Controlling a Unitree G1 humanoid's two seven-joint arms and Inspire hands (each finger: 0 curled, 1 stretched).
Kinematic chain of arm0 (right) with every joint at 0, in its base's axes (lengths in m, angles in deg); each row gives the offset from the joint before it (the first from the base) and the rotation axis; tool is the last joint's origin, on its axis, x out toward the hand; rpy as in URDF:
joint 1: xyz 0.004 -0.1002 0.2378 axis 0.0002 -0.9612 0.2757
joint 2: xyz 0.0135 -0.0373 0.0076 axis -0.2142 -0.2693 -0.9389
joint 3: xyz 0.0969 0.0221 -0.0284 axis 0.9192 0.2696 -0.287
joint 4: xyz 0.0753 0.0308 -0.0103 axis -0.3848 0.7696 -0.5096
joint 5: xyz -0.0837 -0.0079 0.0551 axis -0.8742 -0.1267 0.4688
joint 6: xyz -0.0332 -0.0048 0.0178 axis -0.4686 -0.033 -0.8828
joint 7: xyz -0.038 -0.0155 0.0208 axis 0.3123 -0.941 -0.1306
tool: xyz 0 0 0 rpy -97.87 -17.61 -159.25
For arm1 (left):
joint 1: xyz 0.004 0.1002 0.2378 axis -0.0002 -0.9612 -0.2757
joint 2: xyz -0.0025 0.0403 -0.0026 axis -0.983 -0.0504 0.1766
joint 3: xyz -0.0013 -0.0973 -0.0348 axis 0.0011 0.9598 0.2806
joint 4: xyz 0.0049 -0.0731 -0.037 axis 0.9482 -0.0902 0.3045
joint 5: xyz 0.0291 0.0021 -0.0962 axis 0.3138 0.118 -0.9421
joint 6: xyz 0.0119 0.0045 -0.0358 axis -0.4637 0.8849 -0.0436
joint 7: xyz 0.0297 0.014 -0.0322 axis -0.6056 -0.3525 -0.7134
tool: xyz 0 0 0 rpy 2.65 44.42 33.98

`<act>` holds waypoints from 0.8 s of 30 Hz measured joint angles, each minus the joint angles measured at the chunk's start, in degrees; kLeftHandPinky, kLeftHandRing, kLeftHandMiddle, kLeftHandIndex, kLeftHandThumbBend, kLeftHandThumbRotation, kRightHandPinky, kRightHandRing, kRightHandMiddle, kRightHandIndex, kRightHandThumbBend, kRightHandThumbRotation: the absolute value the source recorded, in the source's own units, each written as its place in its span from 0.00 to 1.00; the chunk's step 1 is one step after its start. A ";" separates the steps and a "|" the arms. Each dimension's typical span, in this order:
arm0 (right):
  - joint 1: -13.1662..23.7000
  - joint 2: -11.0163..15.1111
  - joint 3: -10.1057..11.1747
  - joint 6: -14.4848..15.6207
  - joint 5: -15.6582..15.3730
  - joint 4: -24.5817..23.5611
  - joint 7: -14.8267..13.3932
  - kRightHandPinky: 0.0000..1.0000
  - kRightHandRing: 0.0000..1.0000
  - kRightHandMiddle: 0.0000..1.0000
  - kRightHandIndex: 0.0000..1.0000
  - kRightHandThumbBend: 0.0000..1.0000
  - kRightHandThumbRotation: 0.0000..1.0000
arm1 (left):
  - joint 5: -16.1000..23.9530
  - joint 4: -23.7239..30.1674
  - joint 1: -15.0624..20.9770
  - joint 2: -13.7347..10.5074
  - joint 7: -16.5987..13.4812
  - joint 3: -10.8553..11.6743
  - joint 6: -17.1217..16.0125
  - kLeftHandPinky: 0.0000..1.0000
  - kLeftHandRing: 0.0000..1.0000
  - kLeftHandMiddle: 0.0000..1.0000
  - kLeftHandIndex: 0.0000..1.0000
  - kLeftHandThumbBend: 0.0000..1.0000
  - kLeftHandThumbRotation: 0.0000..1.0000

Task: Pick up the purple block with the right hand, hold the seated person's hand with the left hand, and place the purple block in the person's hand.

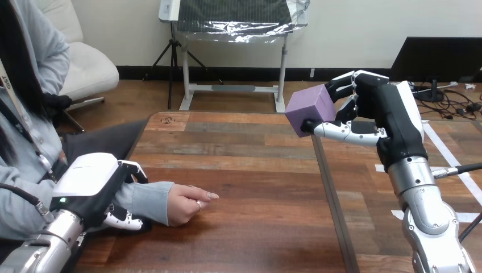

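Observation:
My right hand (392, 114) is shut on the purple block (310, 108), with fingers behind it and the thumb under its near side. It holds the block in the air above the far right corner of the wooden table (256, 187). The person's hand (190, 203) rests on the table at the left, loosely curled with the knuckles up, holding nothing. My left hand (91, 176) sits over the person's grey-sleeved forearm (149, 196) just behind the wrist. Its fingers curl over the far side and its thumb lies against the near side.
The table's right edge (332, 193) runs from the block down toward the bottom of the view, and my right arm (426, 210) rises just beyond it. Bare wood lies between the person's hand and the block. The person sits at the left side.

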 measured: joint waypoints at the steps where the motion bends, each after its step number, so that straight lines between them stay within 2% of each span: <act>1: -0.04 0.00 0.00 0.03 0.00 -0.05 0.05 0.20 0.25 0.38 0.46 0.77 0.00 | 0.00 -0.23 0.14 0.01 -0.14 -0.18 -0.05 0.39 0.42 0.47 0.49 1.00 0.10; 11: -0.36 -0.03 0.01 0.03 -0.07 -0.09 0.39 0.20 0.26 0.38 0.46 0.77 0.00 | -0.07 -0.93 0.89 0.23 -0.82 -0.69 -0.17 0.30 0.34 0.40 0.42 0.97 0.04; 24: -0.39 -0.09 0.00 0.00 -0.28 -0.01 0.39 0.20 0.25 0.37 0.46 0.78 0.00 | -0.37 -1.98 1.36 0.57 -1.15 -0.80 -0.60 0.24 0.29 0.35 0.37 0.93 0.01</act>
